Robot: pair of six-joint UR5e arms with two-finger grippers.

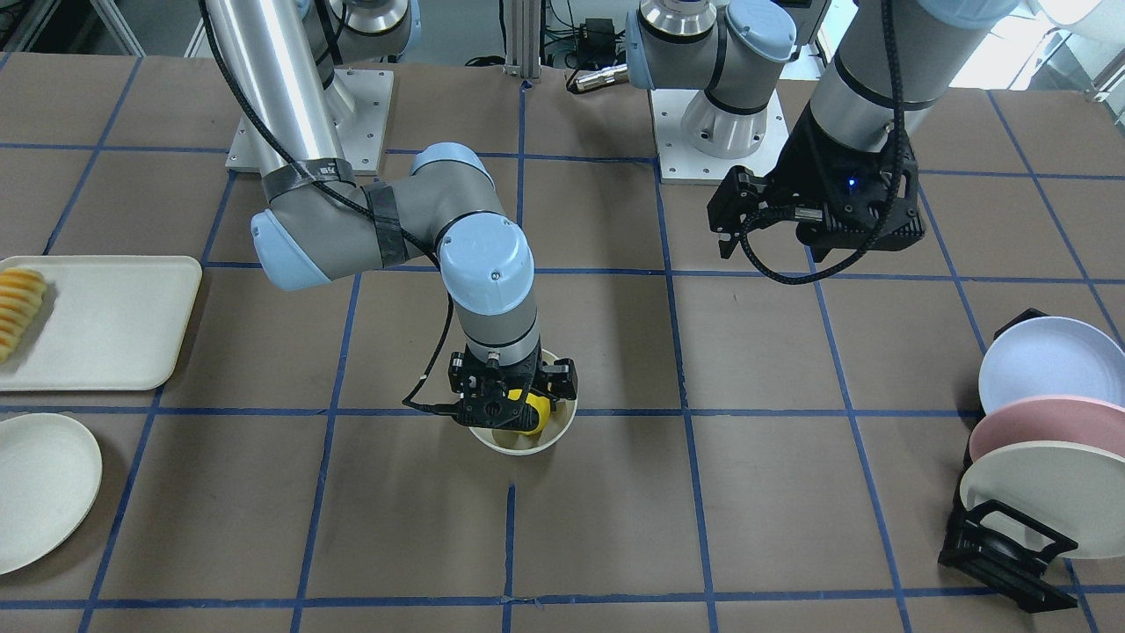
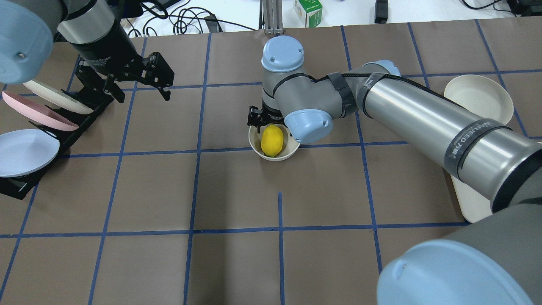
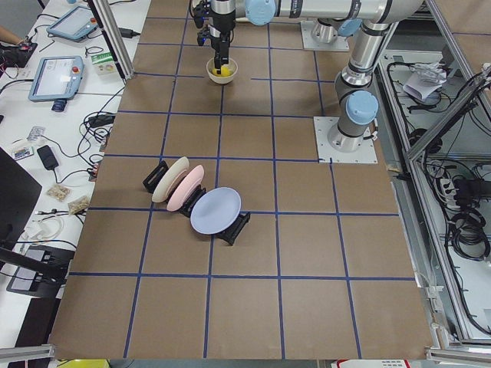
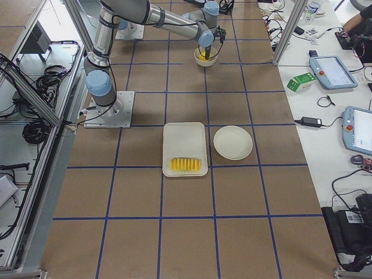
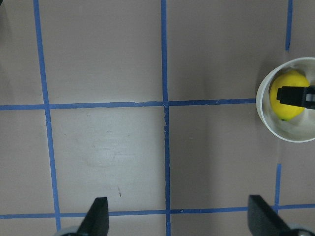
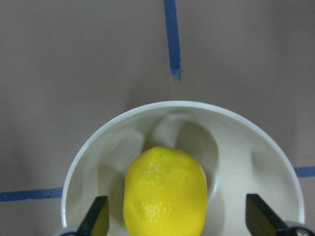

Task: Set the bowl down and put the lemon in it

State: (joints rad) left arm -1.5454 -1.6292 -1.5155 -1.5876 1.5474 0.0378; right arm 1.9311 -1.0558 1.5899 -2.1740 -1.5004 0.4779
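Note:
The off-white bowl (image 1: 522, 447) stands upright on the brown table near the middle, also in the overhead view (image 2: 264, 153). The yellow lemon (image 2: 272, 140) lies inside it. My right gripper (image 1: 514, 391) hangs straight down over the bowl, open. In the right wrist view its fingers (image 6: 98, 216) stand wide on either side of the lemon (image 6: 165, 191) with a gap to each, inside the bowl's rim (image 6: 246, 147). My left gripper (image 2: 144, 98) is open and empty, in the air near the plate rack. Its wrist view shows the bowl (image 5: 275, 130) at the right edge.
A black rack with blue, pink and cream plates (image 1: 1046, 440) stands on my left side. A cream tray (image 1: 97, 321) with sliced yellow-orange food (image 1: 18, 308) and a flat cream plate (image 1: 39, 488) lie on my right side. The table has a blue tape grid.

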